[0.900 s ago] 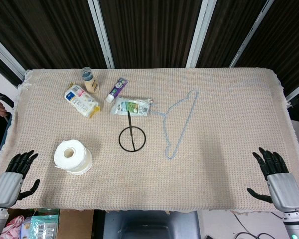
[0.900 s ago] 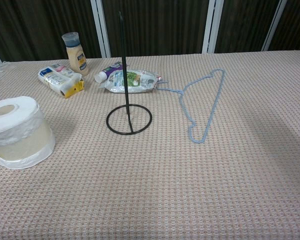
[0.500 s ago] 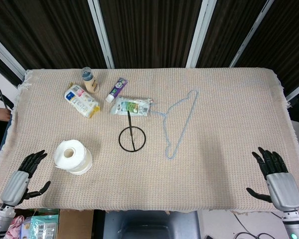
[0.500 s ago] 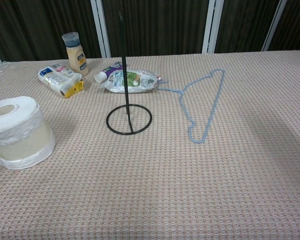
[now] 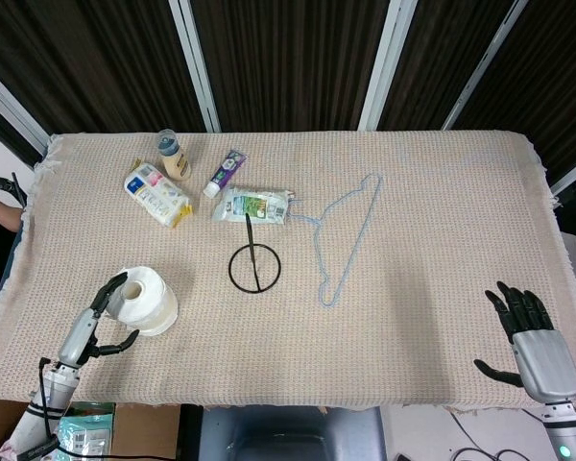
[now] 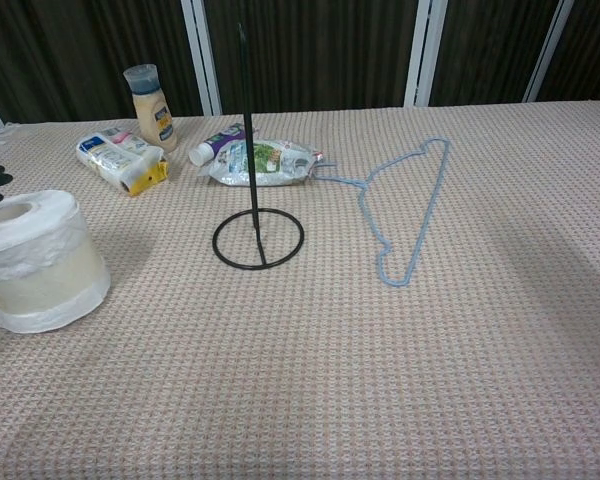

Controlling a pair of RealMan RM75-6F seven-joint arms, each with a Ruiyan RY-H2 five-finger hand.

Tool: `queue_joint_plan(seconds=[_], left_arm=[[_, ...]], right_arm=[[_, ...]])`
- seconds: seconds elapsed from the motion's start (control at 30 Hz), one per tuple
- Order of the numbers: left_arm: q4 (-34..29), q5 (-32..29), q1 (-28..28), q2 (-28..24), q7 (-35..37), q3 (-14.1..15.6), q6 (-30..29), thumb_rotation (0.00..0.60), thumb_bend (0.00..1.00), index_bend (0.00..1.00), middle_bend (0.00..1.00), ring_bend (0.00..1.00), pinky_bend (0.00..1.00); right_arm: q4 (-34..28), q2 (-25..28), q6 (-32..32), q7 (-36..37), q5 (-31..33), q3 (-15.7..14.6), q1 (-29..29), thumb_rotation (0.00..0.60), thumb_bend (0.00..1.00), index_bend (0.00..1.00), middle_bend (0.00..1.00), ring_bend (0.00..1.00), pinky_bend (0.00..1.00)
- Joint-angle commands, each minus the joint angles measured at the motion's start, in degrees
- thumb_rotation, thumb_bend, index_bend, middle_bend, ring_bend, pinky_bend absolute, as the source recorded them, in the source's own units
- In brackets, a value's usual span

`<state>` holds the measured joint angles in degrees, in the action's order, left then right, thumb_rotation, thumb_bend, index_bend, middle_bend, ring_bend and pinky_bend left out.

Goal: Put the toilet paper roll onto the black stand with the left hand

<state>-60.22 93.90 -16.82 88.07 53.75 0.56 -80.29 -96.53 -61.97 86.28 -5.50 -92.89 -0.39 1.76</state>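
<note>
At the table's seven o'clock corner, the left hand (image 5: 94, 319) reaches the toilet paper roll (image 5: 144, 300), fingers spread, nothing gripped. Wrap the roll squarely, lift high, and drop its core over the black stand (image 5: 253, 259) near the table's middle. Right hand (image 5: 530, 334) rests splayed, empty.

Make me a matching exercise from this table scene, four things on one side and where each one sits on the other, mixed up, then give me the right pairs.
Things:
1. toilet paper roll
2. black stand
3. blue hanger
4. left hand

Places:
A. right of the stand
B. table middle, upright
C. front left, next to the left hand
D. at the roll's left side

Pairs: 1-C, 2-B, 3-A, 4-D
</note>
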Motion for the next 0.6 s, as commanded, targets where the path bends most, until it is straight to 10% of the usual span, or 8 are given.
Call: queue_joint_plan(seconds=[0.03,0.4,0.6], left_arm=[[1.7,-1.1,-0.4,1.4,-1.8,-0.5,0.8,0.6,0.33,0.0,0.0,0.0,0.0],[6.8,-5.1,-0.2,6.3,-10.3,-3.0,1.1,0.6,0.32,0.0,0.0,0.0,0.03],[10.7,-6.8,0.1,10.6,-12.7,-5.4,-2.1,0.6,0.41,0.27,0.3,0.26,0.45]], right_arm=[[-0.1,0.1,0.0,0.1,-0.2,-0.1,0.0,0.6,0.16,0.0,0.0,0.0,0.0],[-0.2,0.5,0.0,0.8,-0.5,-0.4,0.0,0.6,0.16,0.0,0.0,0.0,0.0],[-0.2,0.9,0.3,1.4,-0.7,-0.5,-0.1,0.6,0.16,0.0,0.0,0.0,0.0]])
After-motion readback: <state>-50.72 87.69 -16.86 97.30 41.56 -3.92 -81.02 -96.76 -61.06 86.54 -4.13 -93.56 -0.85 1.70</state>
